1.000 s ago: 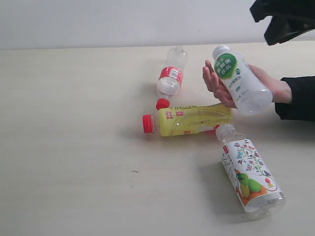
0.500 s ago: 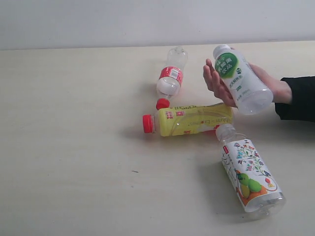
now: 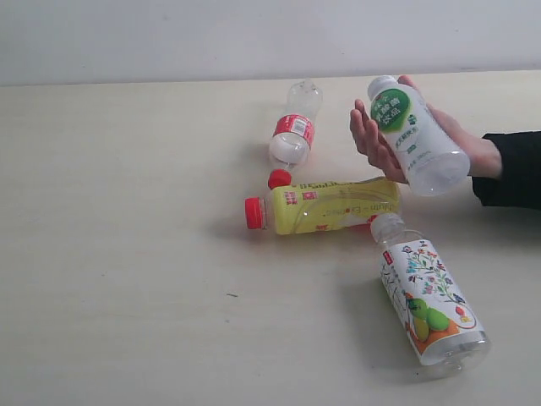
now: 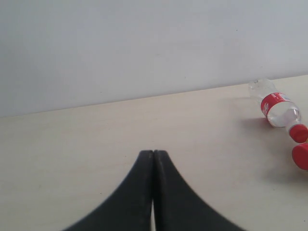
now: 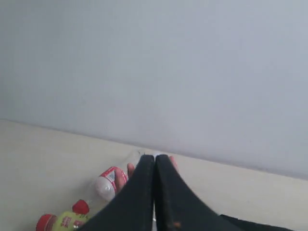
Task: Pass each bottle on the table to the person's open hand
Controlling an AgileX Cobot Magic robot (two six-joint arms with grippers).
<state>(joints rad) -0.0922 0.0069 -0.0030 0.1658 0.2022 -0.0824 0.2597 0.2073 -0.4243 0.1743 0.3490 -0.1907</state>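
Note:
The clear bottle with white cap and green label (image 3: 412,135) lies in the person's hand (image 3: 372,144) at the right of the table (image 3: 127,254). The yellow bottle with a red cap (image 3: 325,205) lies on its side at the middle. Behind it lies the small clear bottle with a red label (image 3: 293,131) (image 4: 279,105) (image 5: 108,182), its red cap (image 3: 279,178) toward the yellow one. The floral-label bottle (image 3: 427,296) lies at the front right. Neither gripper shows in the exterior view. My left gripper (image 4: 153,153) is shut and empty over bare tabletop. My right gripper (image 5: 155,157) is shut and empty, above the hand.
The person's black sleeve (image 3: 511,169) reaches in from the right edge. A pale wall (image 3: 254,38) runs behind the table's far edge. The left half of the tabletop holds nothing but a tiny dark speck (image 3: 230,294).
A second ago my right gripper showed at the top right of the exterior view; it has since left that view. The hand with the green-label bottle has barely shifted.

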